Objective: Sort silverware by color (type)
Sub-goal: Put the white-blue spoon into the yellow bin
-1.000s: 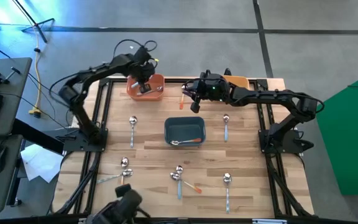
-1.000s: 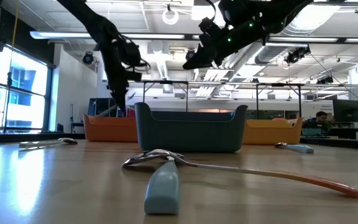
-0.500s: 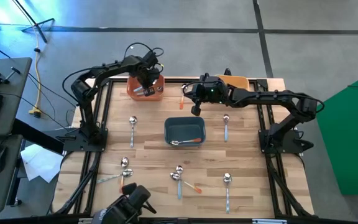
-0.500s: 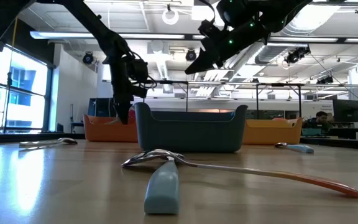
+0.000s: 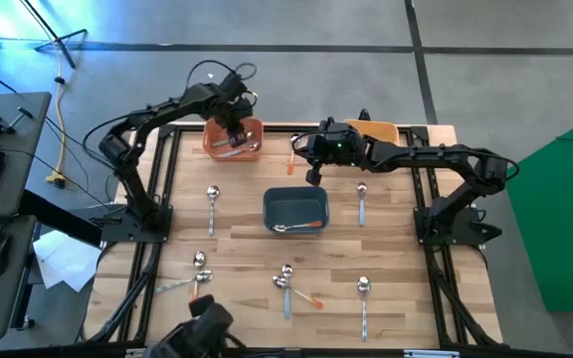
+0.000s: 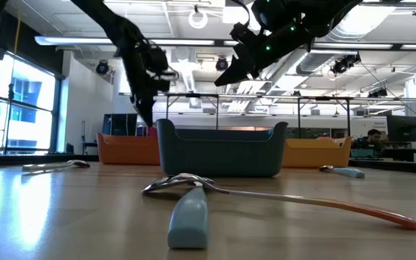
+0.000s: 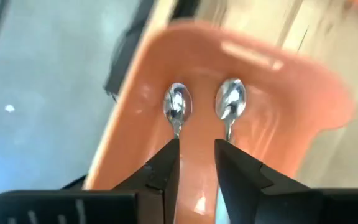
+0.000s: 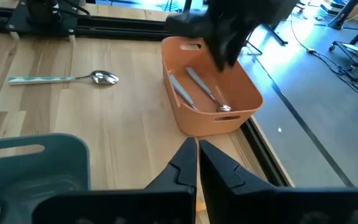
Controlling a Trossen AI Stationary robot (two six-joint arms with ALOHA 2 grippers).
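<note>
My left gripper (image 5: 235,129) hangs open over the orange bin (image 5: 254,151). Past its fingertips (image 7: 196,155), two spoons with blue-grey handles lie on the bin's floor. My right gripper (image 5: 311,171) is shut and empty, raised above the table (image 6: 222,72) between the orange bin and the dark blue bin (image 5: 267,211). A spoon with an orange handle (image 5: 299,226) lies in the dark blue bin. Several more spoons lie flat on the table, among them (image 5: 213,199), (image 5: 362,201) and a near group (image 5: 285,280).
A yellow bin (image 5: 384,129) stands at the far edge, partly under the right arm. A small orange thing (image 5: 292,151) lies on the table by the right gripper. Close to the low camera, a light blue handle (image 6: 188,213) and an orange-handled spoon (image 6: 367,209) cross. Black frame rails run along both table sides.
My left gripper went down toward the orange bin about half a second ago and has since risen again above it, shifting slightly toward the table's left. The right arm has kept still.
</note>
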